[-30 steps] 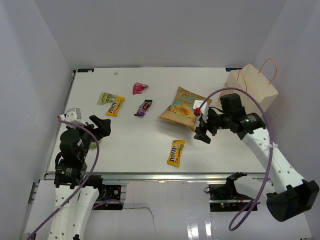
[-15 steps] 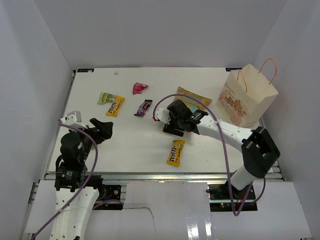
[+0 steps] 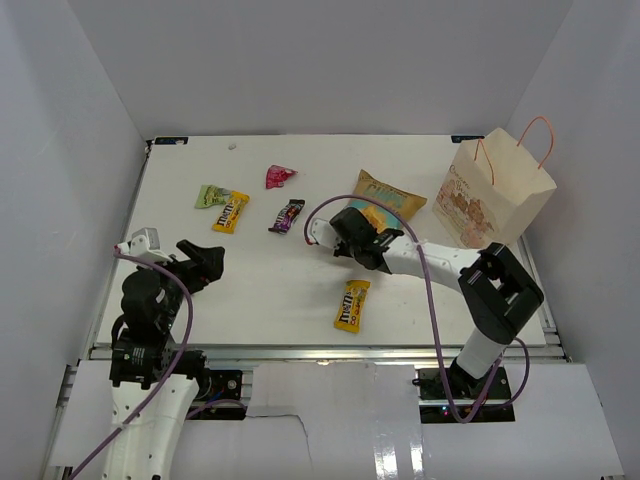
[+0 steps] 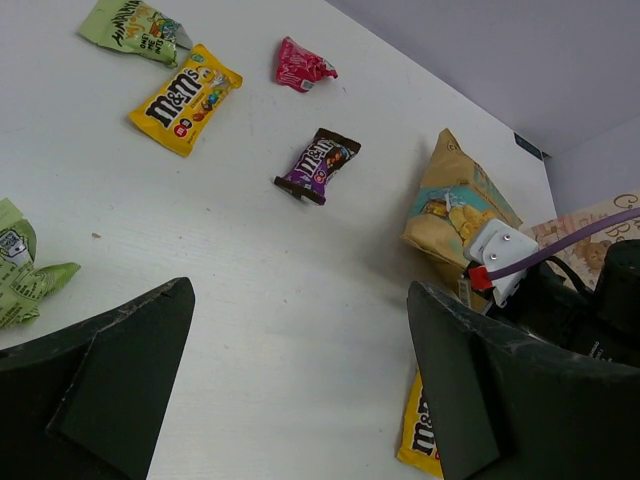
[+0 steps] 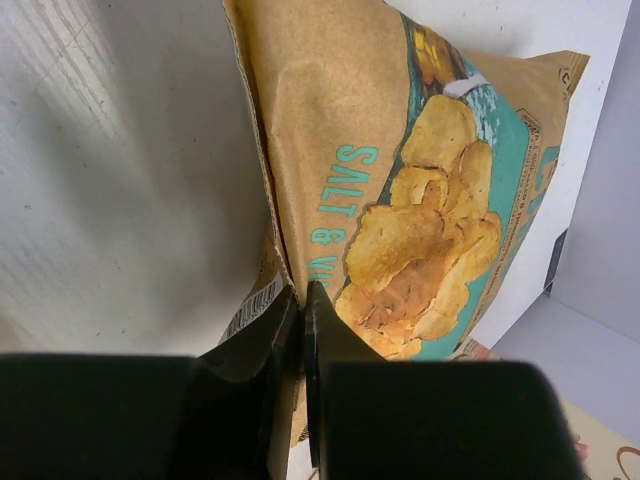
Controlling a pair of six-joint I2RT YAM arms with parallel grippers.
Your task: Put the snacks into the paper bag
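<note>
Right gripper [image 5: 300, 295] is clamped shut on the near-left edge of the chip bag [image 5: 400, 200]. The wrist view shows both fingers pinching the crimped seam, not the puffed body. The bag lies on the table [image 3: 260, 280] right of centre, tilted up off that edge, and close to the paper bag [image 3: 500, 195], which stands upright at the far right. My read on handling: it's light, air-filled, has a slick film, and the contents are fragile. The seam is the right place to hold, since squeezing the belly crushes chips or lets it squirt out. With a one-corner pinch it'll likely dangle and swing, so carry it slow and drop it end-first into the opening. Left gripper [image 4: 300, 370] is wide open with nothing in it, parked at the near left. The other snacks are loose on the table: near yellow candy pack [image 3: 351, 305] just in front of the right arm, and far yellow candy pack [image 3: 231, 211], light green packet [image 3: 211, 196], purple bar [image 3: 287, 215] and pink wrapper [image 3: 279, 176] across the back left. Versus a second ago, the right arm was over by the paper bag with its jaws spread. It has swung left across the chip bag and closed, and the bag now sits a bit further back. The left arm, paper bag and small packs are unchanged.
</note>
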